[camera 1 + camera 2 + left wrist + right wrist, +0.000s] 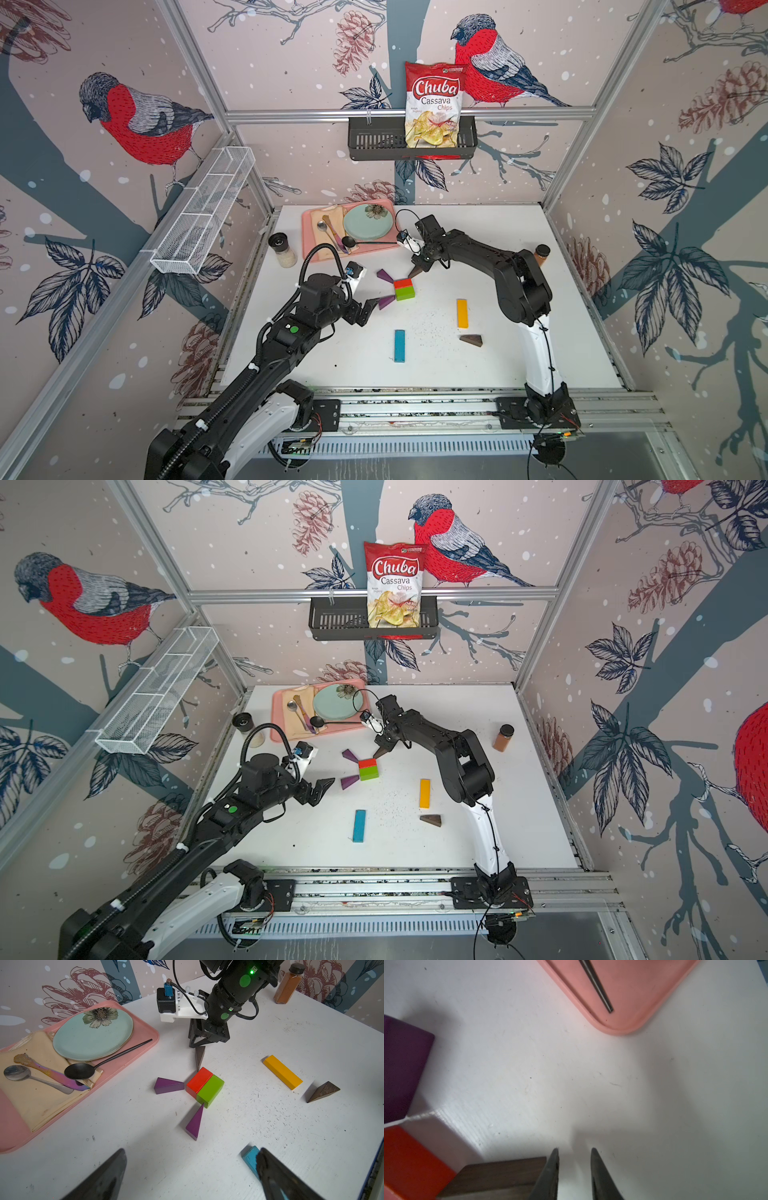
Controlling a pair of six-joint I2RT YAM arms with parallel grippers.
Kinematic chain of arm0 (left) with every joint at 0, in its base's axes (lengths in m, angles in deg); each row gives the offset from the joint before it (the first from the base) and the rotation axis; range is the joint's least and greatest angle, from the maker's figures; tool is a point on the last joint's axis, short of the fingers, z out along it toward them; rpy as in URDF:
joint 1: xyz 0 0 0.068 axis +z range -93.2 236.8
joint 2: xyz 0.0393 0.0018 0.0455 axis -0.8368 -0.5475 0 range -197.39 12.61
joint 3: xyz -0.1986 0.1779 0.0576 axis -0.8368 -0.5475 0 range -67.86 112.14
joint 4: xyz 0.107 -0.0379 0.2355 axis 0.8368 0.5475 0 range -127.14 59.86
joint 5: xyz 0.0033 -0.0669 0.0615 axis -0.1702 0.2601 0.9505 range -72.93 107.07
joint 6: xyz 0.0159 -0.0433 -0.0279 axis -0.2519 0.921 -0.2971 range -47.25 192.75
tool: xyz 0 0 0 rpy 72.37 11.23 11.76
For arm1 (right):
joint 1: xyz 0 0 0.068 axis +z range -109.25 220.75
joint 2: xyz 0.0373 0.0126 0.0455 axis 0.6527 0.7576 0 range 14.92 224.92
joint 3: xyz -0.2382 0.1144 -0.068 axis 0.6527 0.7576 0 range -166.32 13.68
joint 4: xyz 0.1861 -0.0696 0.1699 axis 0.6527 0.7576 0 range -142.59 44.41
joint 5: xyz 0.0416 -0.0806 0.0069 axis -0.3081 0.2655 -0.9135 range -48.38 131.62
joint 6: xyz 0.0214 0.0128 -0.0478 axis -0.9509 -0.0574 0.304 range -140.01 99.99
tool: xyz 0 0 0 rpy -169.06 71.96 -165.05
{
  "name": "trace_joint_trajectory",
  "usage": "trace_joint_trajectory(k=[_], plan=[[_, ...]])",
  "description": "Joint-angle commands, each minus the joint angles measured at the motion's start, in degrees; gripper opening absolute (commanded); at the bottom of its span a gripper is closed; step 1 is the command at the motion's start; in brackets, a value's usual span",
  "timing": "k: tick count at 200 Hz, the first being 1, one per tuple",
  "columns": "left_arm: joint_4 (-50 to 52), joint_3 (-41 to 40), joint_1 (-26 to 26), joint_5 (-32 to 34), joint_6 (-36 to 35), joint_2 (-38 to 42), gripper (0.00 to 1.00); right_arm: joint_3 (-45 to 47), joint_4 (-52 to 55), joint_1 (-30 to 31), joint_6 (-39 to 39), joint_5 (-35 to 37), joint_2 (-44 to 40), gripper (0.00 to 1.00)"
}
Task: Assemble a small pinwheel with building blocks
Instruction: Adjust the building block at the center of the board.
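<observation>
The red (402, 284) and green (405, 293) cuboids lie joined mid-table. Two purple wedges (168, 1085) (195, 1124) point at them. A brown wedge (200, 1056) points at the red corner. My right gripper (574, 1149) is partly open, nothing shows between its tips, and one finger (550, 1174) rests at that wedge's wide end. The yellow bar (462, 313), blue bar (400, 345) and a second brown wedge (471, 340) lie loose nearer the front. My left gripper (191, 1153) hangs open over bare table, near the lower purple wedge.
A pink tray (154, 1031) with a plate, spoons and a knife sits at the back left. A shaker (282, 249) stands beside it, and a brown spice bottle (287, 987) at the right edge. A black basket (374, 141) with a chip bag hangs on the back rail.
</observation>
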Motion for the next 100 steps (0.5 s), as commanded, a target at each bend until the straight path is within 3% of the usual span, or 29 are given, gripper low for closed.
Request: trace_joint_trajectory(k=[1, 68, 100], plan=[[-0.67, 0.26, 0.1, -0.15, 0.02, 0.12, 0.97, -0.31, -0.6, 0.33, 0.04, -1.04, -0.33, 0.28], [-0.66, 0.2, 0.1, -0.32, 0.0, 0.21, 0.97, -0.19, -2.87, -0.08, -0.63, 1.69, -1.37, 0.28], [-0.78, 0.22, 0.1, -0.5, 0.02, 0.23, 0.97, 2.93, -8.79, -2.05, -2.32, 3.63, -6.21, 0.3]])
